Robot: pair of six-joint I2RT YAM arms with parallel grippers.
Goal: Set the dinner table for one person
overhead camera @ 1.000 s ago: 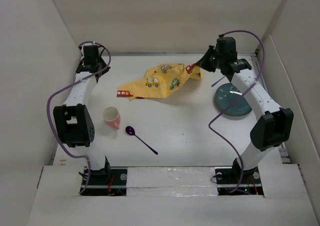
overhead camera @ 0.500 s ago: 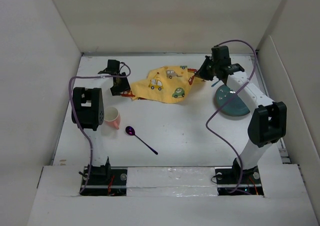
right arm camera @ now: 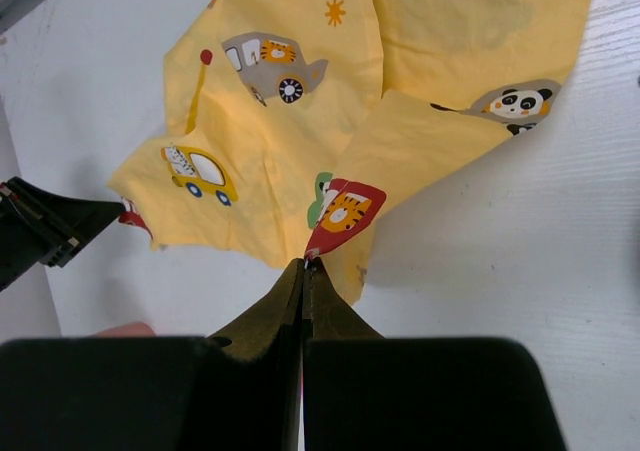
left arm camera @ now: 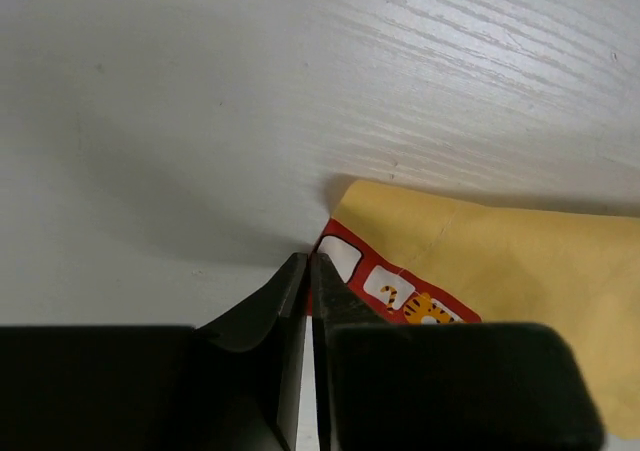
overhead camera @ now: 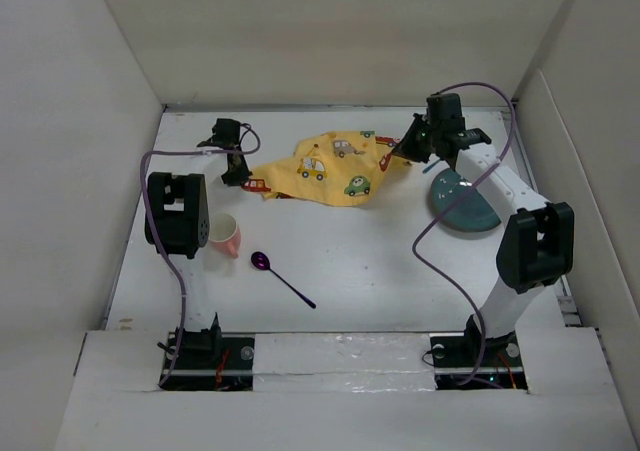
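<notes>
You had one cloth (overhead camera: 330,166), cup (overhead camera: 224,234), spoon (overhead camera: 282,278), plate (overhead camera: 462,206) on the white-walled bench (overhead camera: 380,261); right gripper (right arm camera: 304,264) pinched cloth, left gripper (left arm camera: 309,263) narrow, hold unclear.

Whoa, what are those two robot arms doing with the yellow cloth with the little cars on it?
They are handling the yellow cloth on the dinner table. The right gripper pinches one corner, and the left gripper looks shut on the opposite corner. The pink cup, purple spoon and teal plate are untouched nearby.
</notes>
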